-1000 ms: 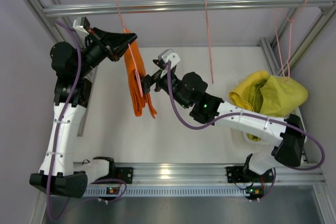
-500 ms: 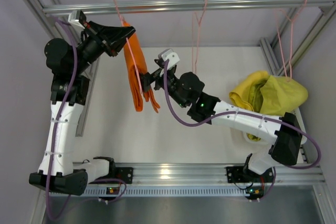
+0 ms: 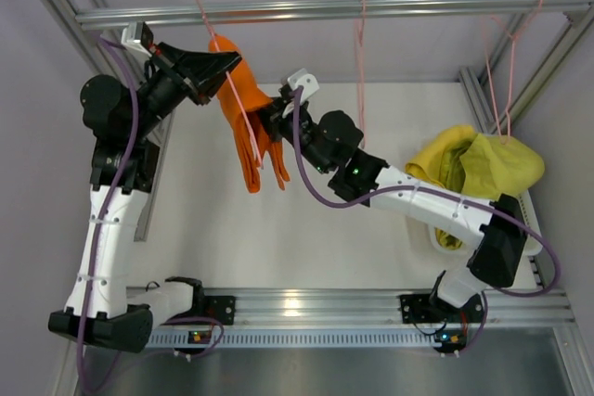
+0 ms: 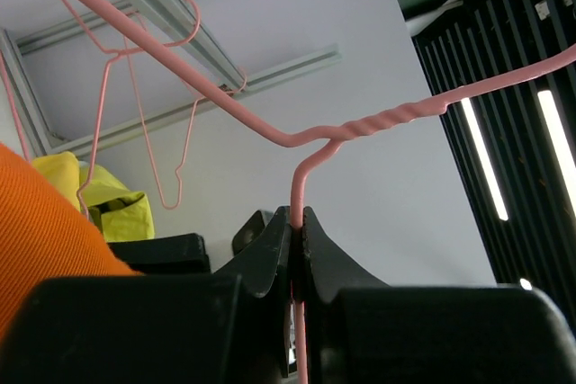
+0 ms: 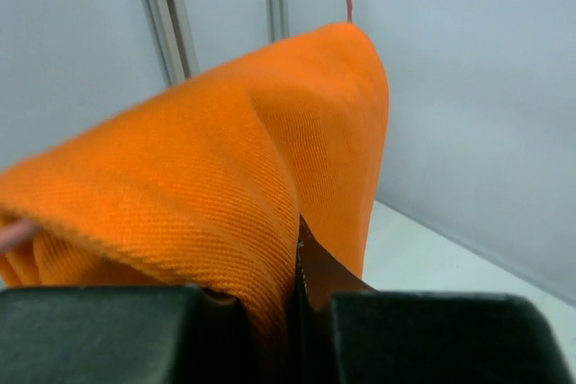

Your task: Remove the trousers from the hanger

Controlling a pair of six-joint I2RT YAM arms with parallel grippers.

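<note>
**A:** Upper left of the overhead view: why is the left gripper (image 3: 232, 64) raised so high?

**B:** Its jaws are pressed together on the neck of the thin pink wire hanger (image 4: 396, 117), just below the twist. I judge that it steadies the wire so it cannot swing while the cloth is drawn off.

**A:** And the cloth?

**B:** The bright orange folded cloth trousers (image 3: 249, 150) are draped over that hanger, just right of the left gripper. They hang in the centre-left of the frame, above the white tabletop (image 3: 278, 229).

**A:** The other arm?

**B:** The right gripper (image 3: 265, 122) touches the garment's right side. Its wrist view shows the fingers clamped narrow on a fold of the orange twill, so it is probably the pulling hand.

**A:** Further right?

**B:** A bare pink hanger (image 3: 361, 62) dangles from the grey aluminium rail (image 3: 418, 6) at upper centre, and a second bare hanger (image 3: 511, 90) hangs at upper right. Below, at the right edge, the yellow and yellow-green trousers (image 3: 483, 169) lie heaped, well apart from both grippers. By that, I judge the orange pair is the last to come off.
</note>
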